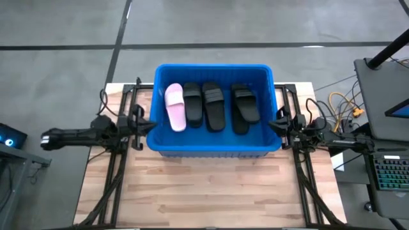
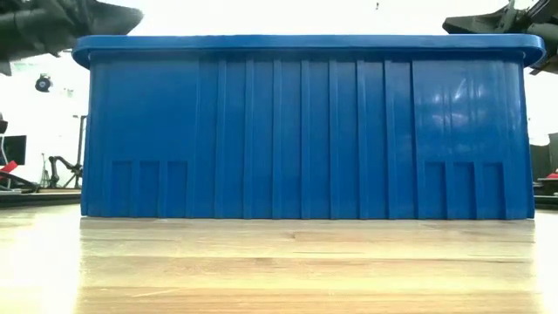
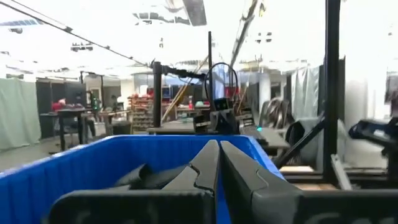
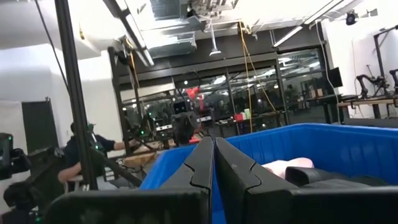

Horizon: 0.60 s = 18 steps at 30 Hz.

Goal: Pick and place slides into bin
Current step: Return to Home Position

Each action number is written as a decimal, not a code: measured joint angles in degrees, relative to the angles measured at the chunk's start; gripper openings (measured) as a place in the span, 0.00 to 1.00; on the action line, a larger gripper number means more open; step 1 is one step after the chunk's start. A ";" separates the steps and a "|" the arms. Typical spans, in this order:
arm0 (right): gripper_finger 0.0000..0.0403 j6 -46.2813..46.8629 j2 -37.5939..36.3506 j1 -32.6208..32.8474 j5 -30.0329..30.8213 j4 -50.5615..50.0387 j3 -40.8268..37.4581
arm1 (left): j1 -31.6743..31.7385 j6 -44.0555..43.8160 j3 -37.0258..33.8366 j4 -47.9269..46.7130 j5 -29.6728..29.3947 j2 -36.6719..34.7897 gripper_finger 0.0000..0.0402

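Note:
The blue bin [image 1: 211, 151] stands on the far half of the wooden table and fills the low view [image 2: 305, 131]. Inside it a pale pink slide [image 1: 175, 107] lies at the left. Beside it lie four black slides [image 1: 193, 105] [image 1: 213, 106] [image 1: 245, 107], all lengthwise, the rightmost partly on top of another. My left gripper [image 1: 152, 124] is shut and empty just outside the bin's left wall, pointing over its rim [image 3: 219, 144]. My right gripper [image 1: 271, 124] is shut and empty just outside the right wall [image 4: 214, 142].
Bare wooden table top [image 1: 211, 191] stretches from the bin to the near edge. Dark arm frames [image 1: 118, 172] [image 1: 307, 179] run along both sides. A laptop and keyboard [image 1: 390, 172] and cables [image 1: 342, 105] sit off the table's right. A person [image 4: 81, 155] sits in the room beyond.

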 joint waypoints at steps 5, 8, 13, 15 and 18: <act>0.02 -0.64 -0.32 0.03 -0.21 -0.03 -0.14 | 0.00 -1.86 -5.35 1.36 -0.03 -3.71 0.00; 0.02 -3.43 -0.30 0.03 -0.53 -0.57 -0.23 | 0.00 -3.53 -6.86 1.62 0.15 -6.10 0.00; 0.02 -4.18 -0.30 0.05 -0.42 0.00 -0.38 | -0.06 -4.48 -8.24 1.25 2.76 -10.73 0.00; 0.02 -4.12 -0.28 0.05 -0.46 0.02 -0.38 | -0.04 -4.53 -8.33 -1.15 2.47 -12.45 0.00; 0.02 -4.16 -0.26 0.03 -1.22 0.13 -0.38 | -0.04 -4.72 -8.35 -3.99 1.53 -13.17 0.00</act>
